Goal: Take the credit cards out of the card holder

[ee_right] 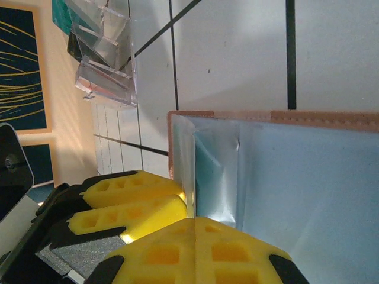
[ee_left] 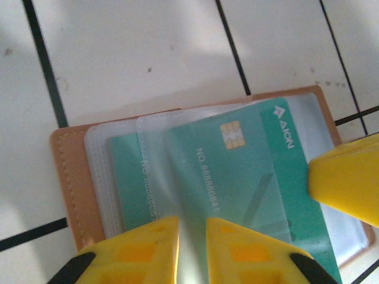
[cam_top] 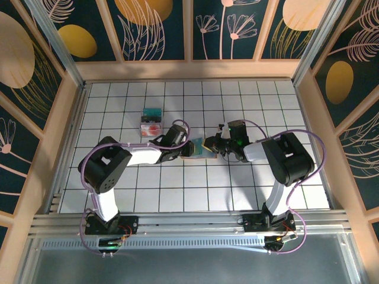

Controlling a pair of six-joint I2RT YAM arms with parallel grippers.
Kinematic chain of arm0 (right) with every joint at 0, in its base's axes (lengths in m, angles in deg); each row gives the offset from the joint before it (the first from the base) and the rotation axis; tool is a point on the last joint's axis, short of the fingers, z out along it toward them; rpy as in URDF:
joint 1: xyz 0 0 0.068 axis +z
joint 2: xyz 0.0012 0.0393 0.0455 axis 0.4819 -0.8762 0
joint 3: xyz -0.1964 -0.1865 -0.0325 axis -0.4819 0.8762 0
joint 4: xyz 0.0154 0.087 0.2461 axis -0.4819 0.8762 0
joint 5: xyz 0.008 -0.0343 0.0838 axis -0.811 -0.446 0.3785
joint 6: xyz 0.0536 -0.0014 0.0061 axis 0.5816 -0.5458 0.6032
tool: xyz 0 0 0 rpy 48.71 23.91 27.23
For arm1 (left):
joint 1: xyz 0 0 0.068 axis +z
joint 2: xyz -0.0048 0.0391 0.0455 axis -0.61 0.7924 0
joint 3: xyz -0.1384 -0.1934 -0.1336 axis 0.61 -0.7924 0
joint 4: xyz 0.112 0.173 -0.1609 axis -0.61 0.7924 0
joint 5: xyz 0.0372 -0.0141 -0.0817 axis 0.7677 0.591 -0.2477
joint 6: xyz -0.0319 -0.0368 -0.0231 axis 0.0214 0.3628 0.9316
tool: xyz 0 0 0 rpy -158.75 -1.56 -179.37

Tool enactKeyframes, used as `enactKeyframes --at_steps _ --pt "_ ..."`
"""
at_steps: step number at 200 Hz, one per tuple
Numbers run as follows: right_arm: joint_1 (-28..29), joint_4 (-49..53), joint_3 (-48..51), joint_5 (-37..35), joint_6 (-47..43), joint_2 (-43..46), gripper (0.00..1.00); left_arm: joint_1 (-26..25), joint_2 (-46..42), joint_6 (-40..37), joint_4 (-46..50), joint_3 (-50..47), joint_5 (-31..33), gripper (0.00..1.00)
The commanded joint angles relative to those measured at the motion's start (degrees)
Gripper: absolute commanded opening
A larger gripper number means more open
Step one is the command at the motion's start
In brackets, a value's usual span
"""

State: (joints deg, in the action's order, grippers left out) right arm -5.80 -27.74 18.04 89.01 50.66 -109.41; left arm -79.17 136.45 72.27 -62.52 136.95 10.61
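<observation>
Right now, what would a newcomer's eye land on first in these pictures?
A teal-green plastic card with a gold chip sits in the clear sleeves of an open pinkish-brown folding card holder, in the middle of the white tiled table. The yellow-tipped left gripper straddles the card's near edge, while the right gripper, shut, sits at the holder's side.

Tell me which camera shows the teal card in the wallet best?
The left wrist view: the teal card faces the lens, chip and number readable through its clear sleeve. The top view shows a tiny teal sliver; the right wrist view, a faint teal tint behind a sleeve.
</observation>
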Motion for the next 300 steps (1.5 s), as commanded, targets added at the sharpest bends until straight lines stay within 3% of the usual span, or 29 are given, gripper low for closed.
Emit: enactKeyframes --at_steps 1,47,67,141,217,255,300 --pt "0.05 -3.08 0.62 0.56 0.74 0.59 0.03 -0.4 2.36 -0.05 0.26 0.63 -2.19 0.17" --pt "0.81 -3.98 0.05 0.92 0.92 -0.32 0.2 -0.39 2.79 0.65 0.5 -0.57 -1.88 0.15" --pt "1.16 -4.33 -0.04 0.92 0.89 -0.68 0.21 -0.34 2.63 0.96 0.18 -1.0 -1.71 0.15" --pt "1.61 -3.49 -0.47 0.15 0.08 -1.17 0.1 -0.32 2.51 1.69 -0.13 -1.55 -1.1 0.14" --pt "2.67 0.83 -2.48 -1.54 -2.75 -1.61 0.14 -0.41 2.93 1.92 -0.55 -1.58 -1.23 0.13" --pt "2.66 1.52 -2.58 -2.14 -3.25 -1.23 0.05 -0.42 2.68 2.1 -0.53 -1.74 -0.96 0.13" --pt "1.62 4.21 -2.0 -3.36 -4.55 1.14 0.04 -0.42 2.5 2.56 -0.12 -2.03 -0.06 0.13"
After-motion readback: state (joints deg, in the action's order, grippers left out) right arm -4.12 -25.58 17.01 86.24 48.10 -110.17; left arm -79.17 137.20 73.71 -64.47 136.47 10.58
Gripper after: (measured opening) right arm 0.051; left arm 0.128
